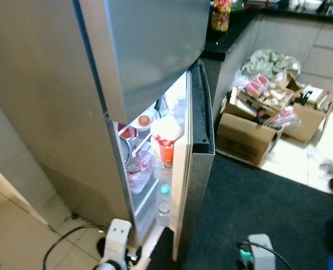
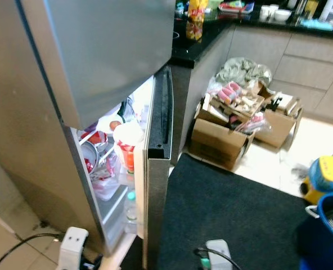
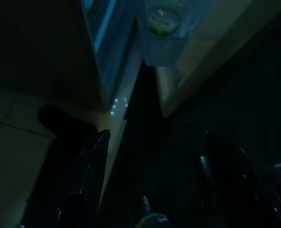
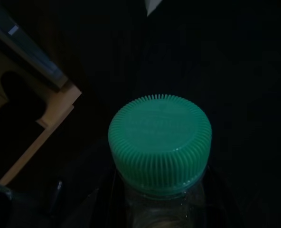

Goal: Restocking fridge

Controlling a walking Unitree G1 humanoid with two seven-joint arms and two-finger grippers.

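While the fridge (image 1: 71,112) stands with its lower door (image 1: 200,146) swung open, lit shelves show a red pot (image 1: 126,133), a tomato-like thing (image 1: 144,120) and a bagged item (image 1: 166,130) above an orange cup (image 1: 166,153). Door bins hold a bottle (image 1: 165,191) with a teal cap. The right gripper (image 4: 159,209) is closed on a clear bottle (image 4: 162,209) with a green ribbed cap (image 4: 160,145), held low over the dark mat (image 1: 256,208) right of the door. The left gripper (image 3: 154,185) hangs with its fingers (image 3: 95,171) spread apart and nothing between them (very dim there), near the fridge's bottom edge. Cardboard boxes (image 1: 245,135) of clutter sit beside the counter (image 1: 228,34).
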